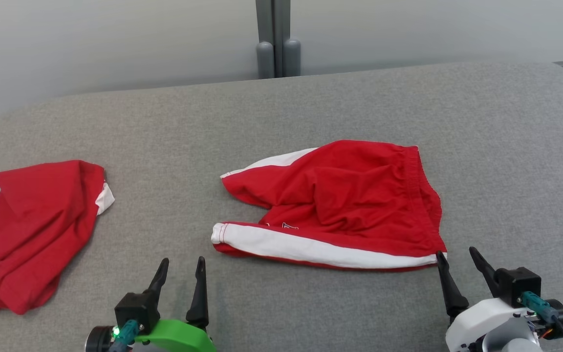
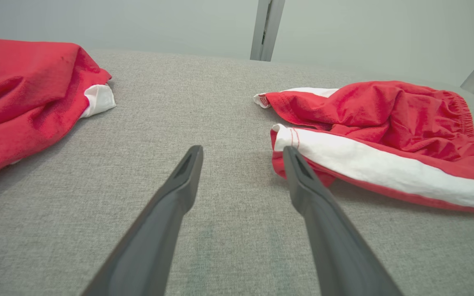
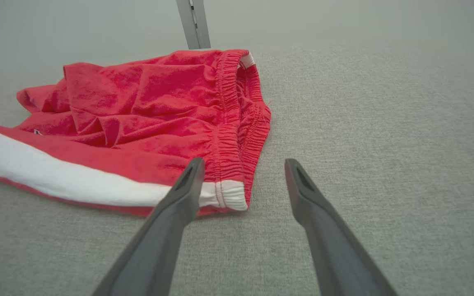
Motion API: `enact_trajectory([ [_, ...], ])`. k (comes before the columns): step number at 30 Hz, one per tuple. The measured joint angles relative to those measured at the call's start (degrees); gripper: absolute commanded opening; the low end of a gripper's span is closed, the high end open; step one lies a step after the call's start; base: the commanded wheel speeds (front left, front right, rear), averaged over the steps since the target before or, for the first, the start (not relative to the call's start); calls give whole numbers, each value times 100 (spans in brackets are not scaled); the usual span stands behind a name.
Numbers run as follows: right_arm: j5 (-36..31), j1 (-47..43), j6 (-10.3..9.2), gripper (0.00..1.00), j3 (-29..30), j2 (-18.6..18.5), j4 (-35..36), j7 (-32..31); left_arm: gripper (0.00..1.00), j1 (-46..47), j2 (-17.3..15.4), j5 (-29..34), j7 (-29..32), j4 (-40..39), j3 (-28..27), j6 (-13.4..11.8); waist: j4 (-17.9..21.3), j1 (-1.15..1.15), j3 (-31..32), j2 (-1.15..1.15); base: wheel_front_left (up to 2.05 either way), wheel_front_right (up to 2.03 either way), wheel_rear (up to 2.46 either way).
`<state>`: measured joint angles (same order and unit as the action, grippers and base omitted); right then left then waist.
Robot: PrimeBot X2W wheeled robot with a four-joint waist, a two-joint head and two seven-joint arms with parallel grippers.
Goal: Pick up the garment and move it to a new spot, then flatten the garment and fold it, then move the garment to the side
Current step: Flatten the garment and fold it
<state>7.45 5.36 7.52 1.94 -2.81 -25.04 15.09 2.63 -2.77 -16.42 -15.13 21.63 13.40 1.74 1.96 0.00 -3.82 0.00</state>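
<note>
left pincer (image 1: pixel 182 261): jaws apart, empty, low over counter (image 1: pixel 311 98), pointing forward
right pincer (image 1: pixel 456 253): jaws apart, empty, tips just beside waistband corner of shorts (image 1: pixel 350 205)

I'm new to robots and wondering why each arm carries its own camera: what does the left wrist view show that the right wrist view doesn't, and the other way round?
Left wrist view, not the right: a crumpled red garment at its left, the leg openings of the shorts, and the open left pincer. Right wrist view, not the left: the near corner of the elastic waistband and the open right pincer close by it. Both: the red shorts with a white side stripe, the grey padded surface and a grey post behind.
</note>
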Motion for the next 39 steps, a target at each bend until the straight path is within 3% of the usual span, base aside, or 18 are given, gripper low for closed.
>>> enact_trajectory([
  [15,-444,272,0,100,-91,-91,-396,1,100,188,0,-77,0,-120,201,8,-156,0,-346,0,0,0,0],
  [16,-444,283,0,85,-108,-96,-408,1,100,188,0,-86,0,-119,203,8,-161,0,-359,0,0,0,0],
  [17,-444,294,0,78,-125,-108,-421,0,100,190,0,-88,0,-118,208,8,-166,0,-374,0,0,0,0],
  [18,-445,308,0,52,-142,-115,-423,1,100,194,0,-89,0,-116,216,8,-171,0,-385,0,0,0,0],
  [19,-444,322,0,49,-153,-119,-422,0,100,202,0,-93,0,-114,223,8,-175,0,-391,0,0,0,0],
  [21,-439,336,0,20,-192,-134,-408,0,100,227,0,-112,0,-115,237,8,-185,0,-415,0,0,0,0],
  [26,-381,296,0,10,-221,-168,-320,0,100,264,0,-129,0,-126,292,24,-171,0,-436,0,0,0,0],
  [27,-366,271,0,0,-214,-186,-294,1,100,265,0,-146,0,-131,319,27,-163,0,-440,0,0,0,0],
  [39,-320,272,0,0,-204,-266,-127,1,100,493,2,-727,0,177,1107,423,-13,0,-597,0,0,0,0],
])
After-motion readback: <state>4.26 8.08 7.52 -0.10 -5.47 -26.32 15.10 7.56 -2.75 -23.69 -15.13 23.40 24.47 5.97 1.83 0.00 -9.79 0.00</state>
